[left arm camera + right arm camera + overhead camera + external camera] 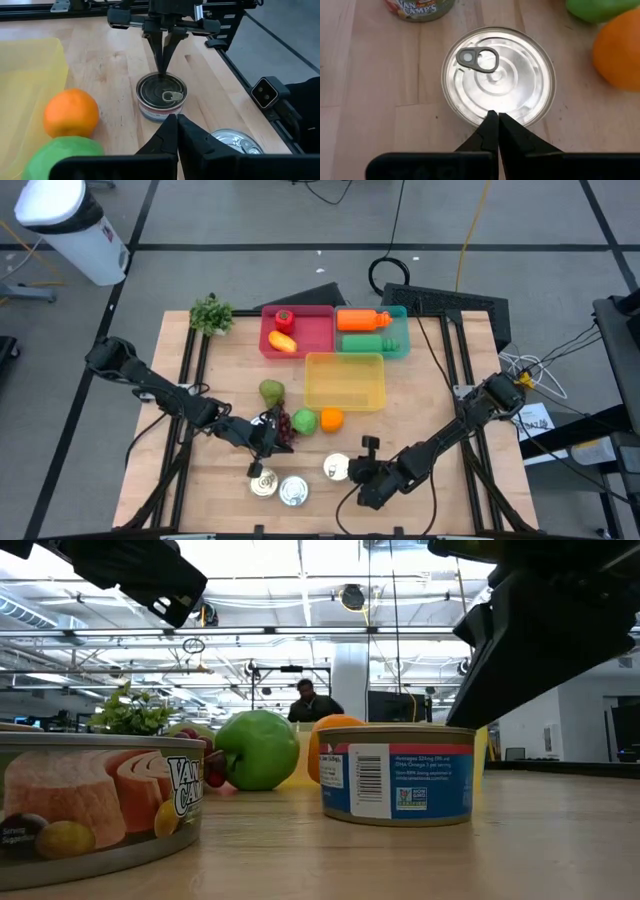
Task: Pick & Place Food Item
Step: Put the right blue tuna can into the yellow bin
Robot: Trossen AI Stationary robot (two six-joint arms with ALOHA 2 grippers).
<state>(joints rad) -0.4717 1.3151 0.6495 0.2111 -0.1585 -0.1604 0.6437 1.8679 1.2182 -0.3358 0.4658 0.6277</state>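
Note:
A tin can (337,468) with a blue label (398,775) and a ring-pull lid (498,75) stands upright on the wooden table. My right gripper (363,470) is shut, fingers pointing down at the can's top rim; it shows in the left wrist view (163,70). My left gripper (268,438) is shut and empty, raised well above the table beside dark grapes (284,425), its fingers (170,132) pointing toward the can. A green apple (304,420), an orange (331,419) and a pear (271,391) lie nearby. My right gripper's shut fingertips (162,74) stand from above at the edge of the can's lid (492,107), on the side away from the ring pull. I cannot tell whether they touch it. The can stands upright on the table.
Two more cans (263,483) (293,492) stand near the front edge. An empty yellow bin (345,380) sits mid-table. Behind it, a red bin (297,332) holds food items and a teal bin (375,332) holds two bottles. A small plant (211,313) stands at the far left.

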